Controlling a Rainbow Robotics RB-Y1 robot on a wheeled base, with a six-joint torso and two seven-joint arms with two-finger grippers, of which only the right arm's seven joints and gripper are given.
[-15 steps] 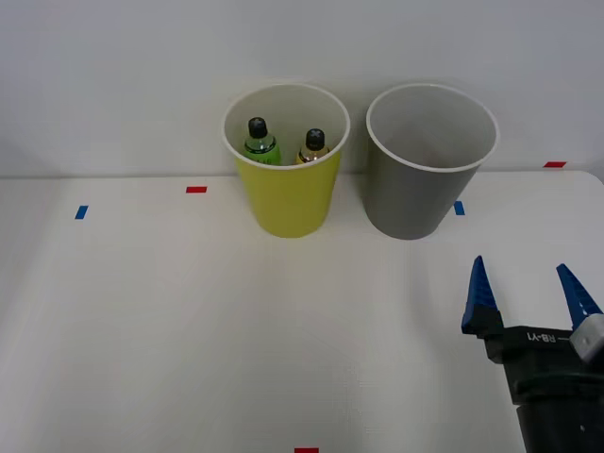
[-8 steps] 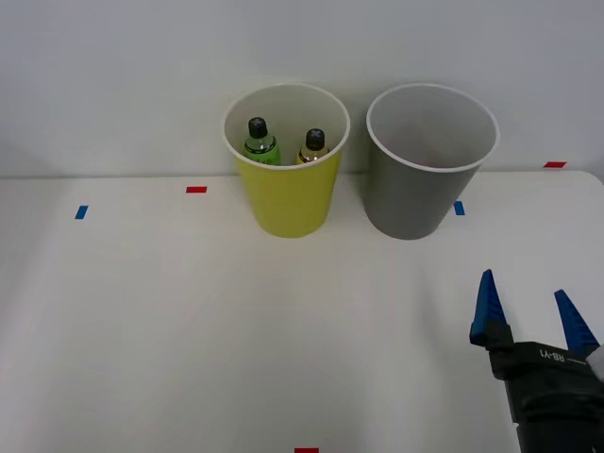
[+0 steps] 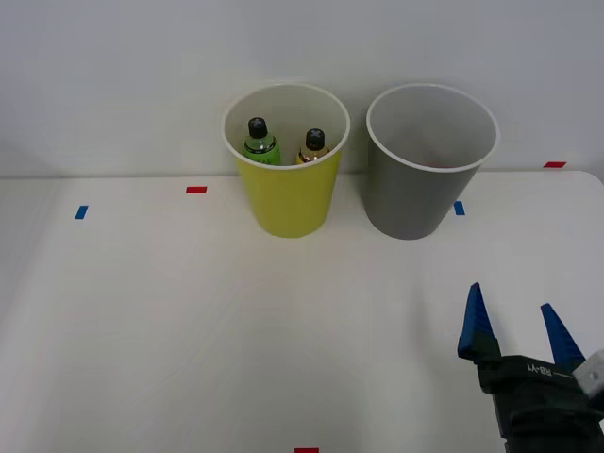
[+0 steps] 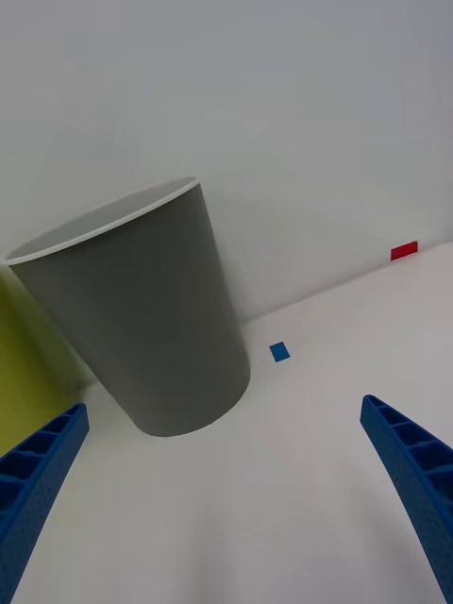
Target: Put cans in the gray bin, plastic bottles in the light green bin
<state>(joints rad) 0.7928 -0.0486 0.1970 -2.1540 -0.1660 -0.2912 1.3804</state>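
The two plastic bottles [image 3: 285,143] stand up inside the light green bin [image 3: 286,193]. The green one is on the side far from the gray bin [image 3: 420,179], and the yellowish one is on the side near it. Only their black caps and shoulders show over the rim. The gray bin stands just beside the light green bin with a small gap between them. Both bins sit at the back of the table [image 3: 189,321], close to the white wall.

The right tool [image 3: 514,328] is at the front of the table, on the gray bin's side and well apart from it. Its two blue fingers [image 4: 411,481] are spread wide and hold nothing. The table between the tool and the gray bin is bare and white.

Small tape marks lie on the table: a blue one [image 3: 459,208] right by the gray bin's foot, a red one [image 3: 554,164] further out near the table's edge, and a red one [image 3: 196,189] and a blue one [image 3: 81,212] out past the light green bin
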